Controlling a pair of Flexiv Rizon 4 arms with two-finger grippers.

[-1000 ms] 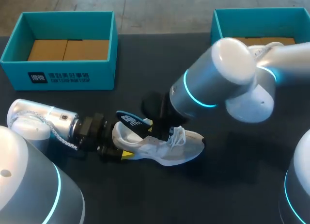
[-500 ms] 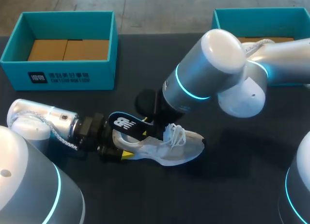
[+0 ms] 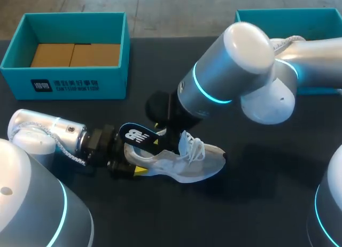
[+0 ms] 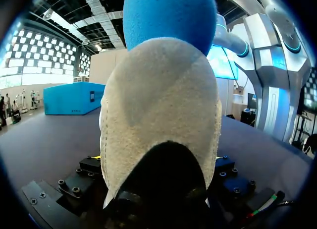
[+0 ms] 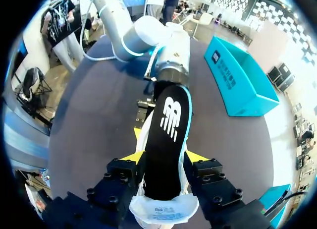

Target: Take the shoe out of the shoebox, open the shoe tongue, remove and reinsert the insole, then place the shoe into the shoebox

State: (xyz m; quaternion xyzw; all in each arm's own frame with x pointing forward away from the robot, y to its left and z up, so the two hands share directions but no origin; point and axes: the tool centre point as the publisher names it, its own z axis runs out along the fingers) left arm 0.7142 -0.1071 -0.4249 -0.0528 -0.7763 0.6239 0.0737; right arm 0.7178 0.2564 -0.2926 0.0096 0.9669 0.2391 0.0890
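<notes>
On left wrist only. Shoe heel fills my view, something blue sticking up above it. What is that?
Observer: The insole, blue underneath and black on top. The right gripper is shut on it.
Operator: Is it out of the shoe yet?
Observer: Only partly, as far as I can tell. In the head view its heel end is tilted up above the shoe opening. Its front end is hidden behind the right arm.
Operator: Shoe on the table or in a box?
Observer: On the table, outside both the left shoebox and the right shoebox.
</notes>
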